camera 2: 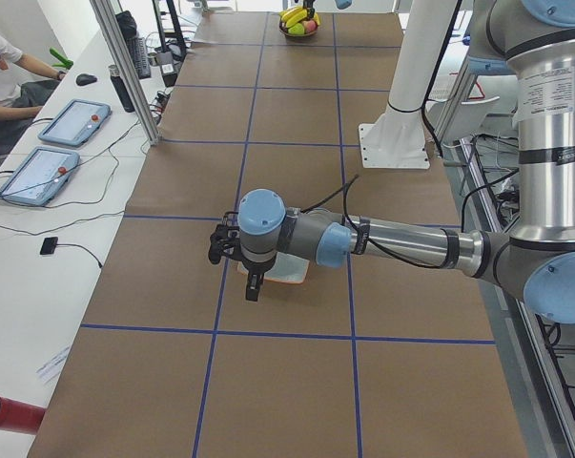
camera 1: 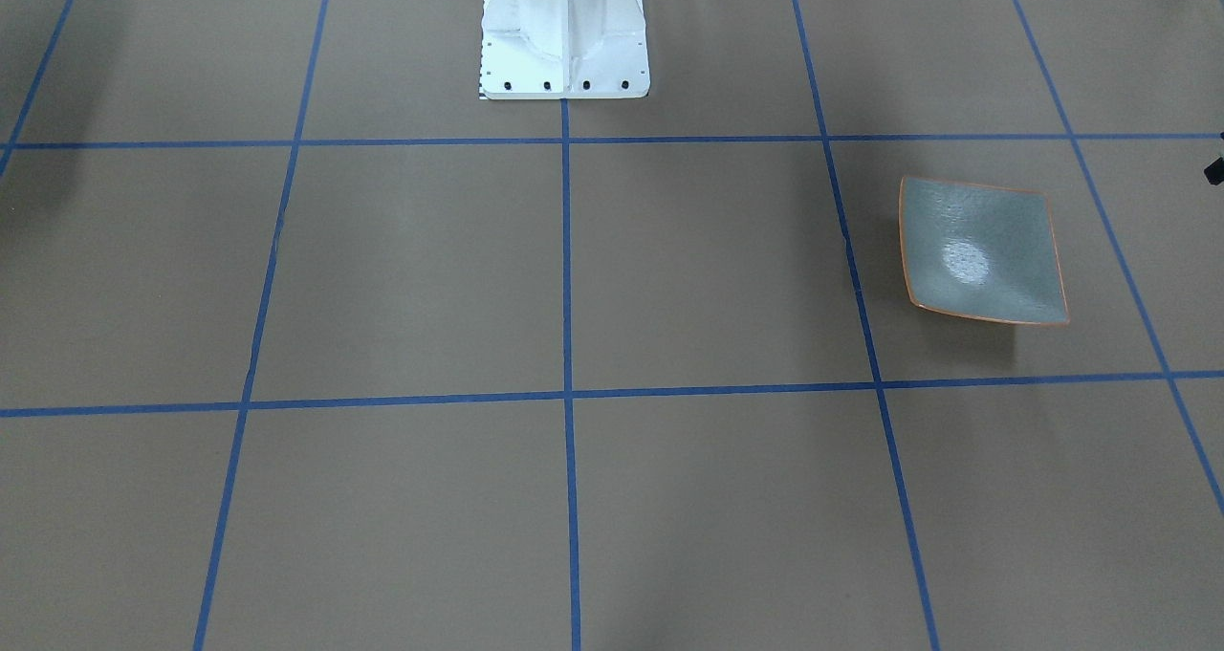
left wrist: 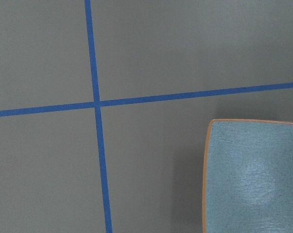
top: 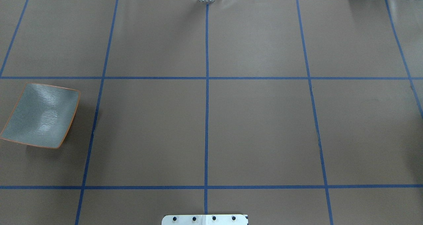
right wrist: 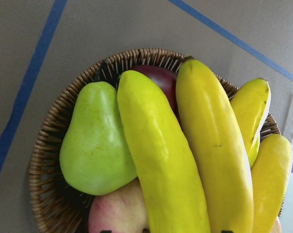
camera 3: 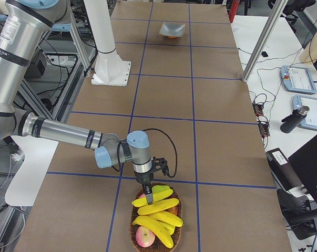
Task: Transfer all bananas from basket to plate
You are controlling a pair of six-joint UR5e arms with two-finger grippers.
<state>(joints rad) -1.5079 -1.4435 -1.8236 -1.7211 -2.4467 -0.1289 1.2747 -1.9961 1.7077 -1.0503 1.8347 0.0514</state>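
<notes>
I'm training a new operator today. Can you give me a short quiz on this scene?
1. True or false: the plate holds a banana.
2. Which fruit shares the basket with the bananas? A pear; B orange; C grapes.
3. Fill in: the right gripper is above the ____.

Key: 1 false; 2 A; 3 basket.
</notes>
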